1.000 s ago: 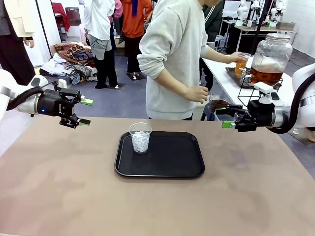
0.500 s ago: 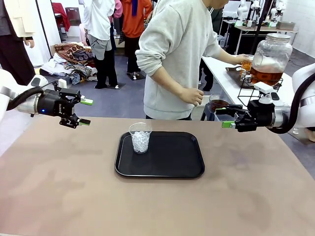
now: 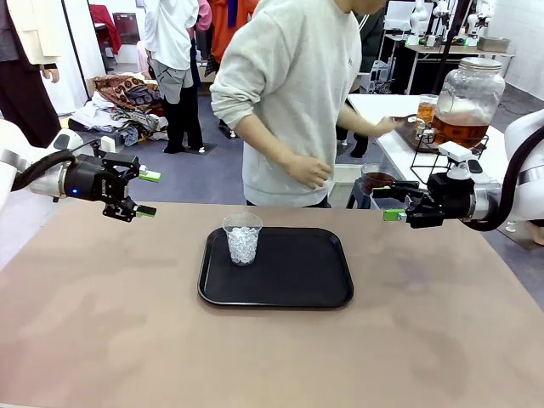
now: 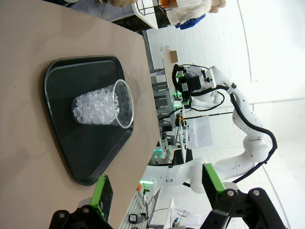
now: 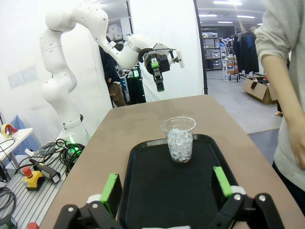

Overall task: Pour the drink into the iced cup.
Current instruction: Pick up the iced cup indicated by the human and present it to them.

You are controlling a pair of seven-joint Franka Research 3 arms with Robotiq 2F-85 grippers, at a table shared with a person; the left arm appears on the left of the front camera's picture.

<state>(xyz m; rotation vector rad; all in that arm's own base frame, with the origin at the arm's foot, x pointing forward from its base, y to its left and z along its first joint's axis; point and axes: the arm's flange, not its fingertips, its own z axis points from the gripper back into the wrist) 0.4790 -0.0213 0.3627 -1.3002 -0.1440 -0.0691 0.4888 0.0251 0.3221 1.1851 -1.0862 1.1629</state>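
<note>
Two grippers hovering apart from everything: my left gripper [image 3: 148,194] spread wide, empty; my right gripper [image 3: 389,201] spread wide, empty. Iced cup [image 3: 242,239] standing upright on black tray [image 3: 280,302], between them. Drink [image 3: 463,130] sitting in dispenser jar [image 3: 469,85] beyond my right arm; person's hand [image 3: 384,127] reaching toward small filled cup [image 3: 426,111] beside jar. Judging pour not yet begun. Next move calling for filled cup coming over iced cup, then tipping gently.

table [image 3: 102,331]: matt tan-brown top, smooth, faintly mottled
tray [image 3: 297,270]: black plastic, smooth, with a dull sheen
cup [image 3: 242,228]: thin clear plastic, glossy
ice [image 3: 243,247]: clear lumps with a wet glint
jar [image 3: 469,93]: clear glass, shiny
lid [image 3: 481,63]: silvery metal
drink [image 3: 459,132]: translucent amber liquid
sweater [image 3: 297,93]: pale grey cloth, soft and matt
left arm [image 5: 59,33]: white shell, smooth and glossy
</note>
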